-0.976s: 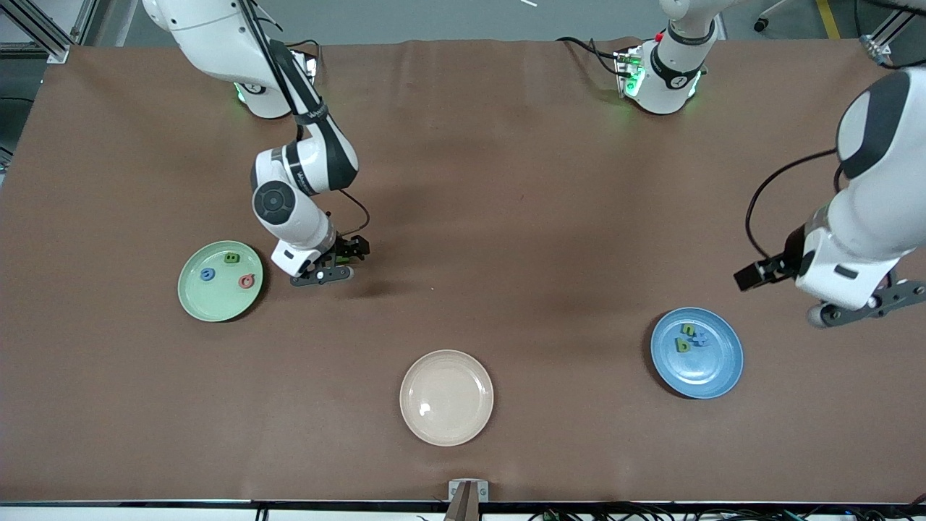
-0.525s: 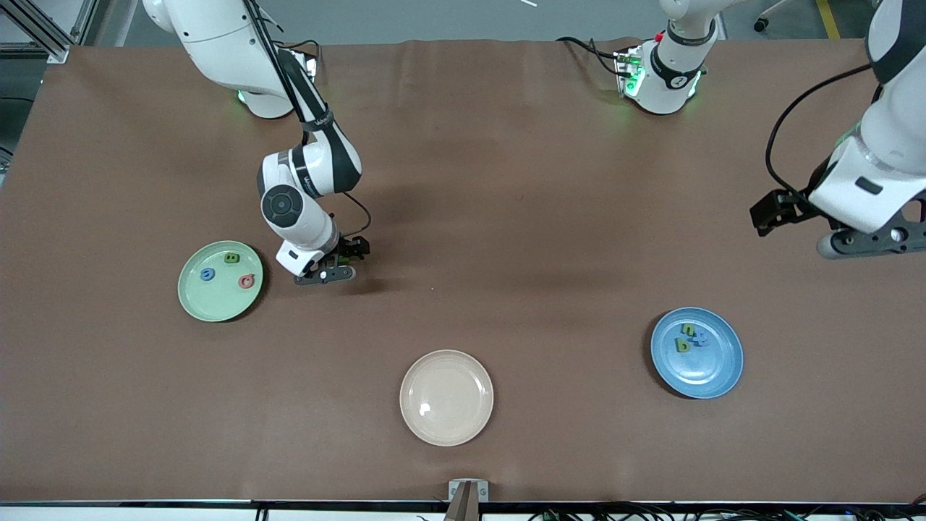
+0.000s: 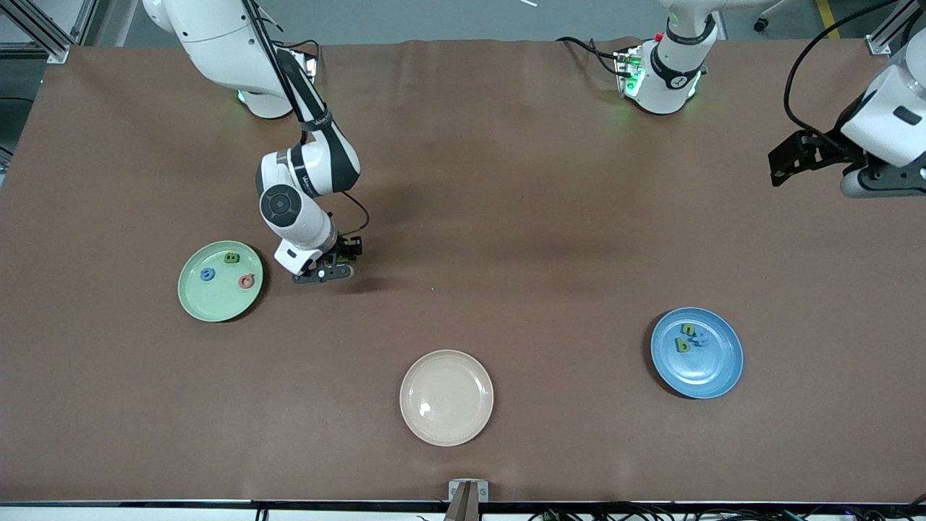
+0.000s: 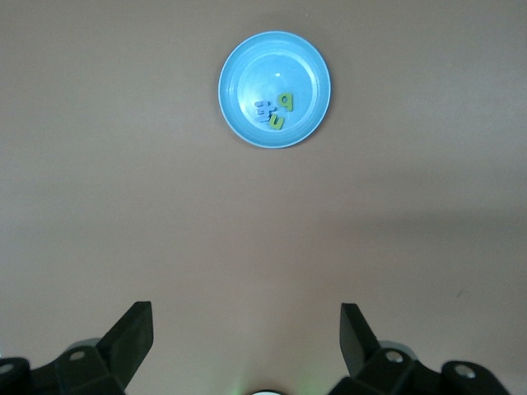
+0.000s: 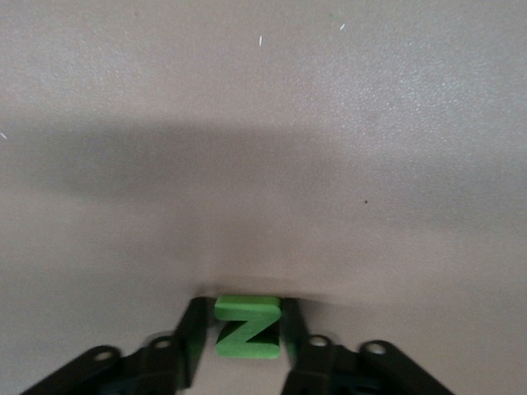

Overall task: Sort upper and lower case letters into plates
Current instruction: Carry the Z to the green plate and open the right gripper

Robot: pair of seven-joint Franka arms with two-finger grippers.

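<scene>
Right wrist view: green letter Z (image 5: 246, 327) is sitting low centre in frame, between the right gripper (image 5: 244, 339) fingers, which are closing narrowly on it at the table (image 3: 506, 217). Left gripper (image 4: 245, 336) is hanging wide apart, holding nothing, blue plate (image 4: 239, 115) in upper frame

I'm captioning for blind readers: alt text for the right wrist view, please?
The right gripper is closing on a green letter Z, its dark fingers at both sides, low over the bare brown table.
</scene>
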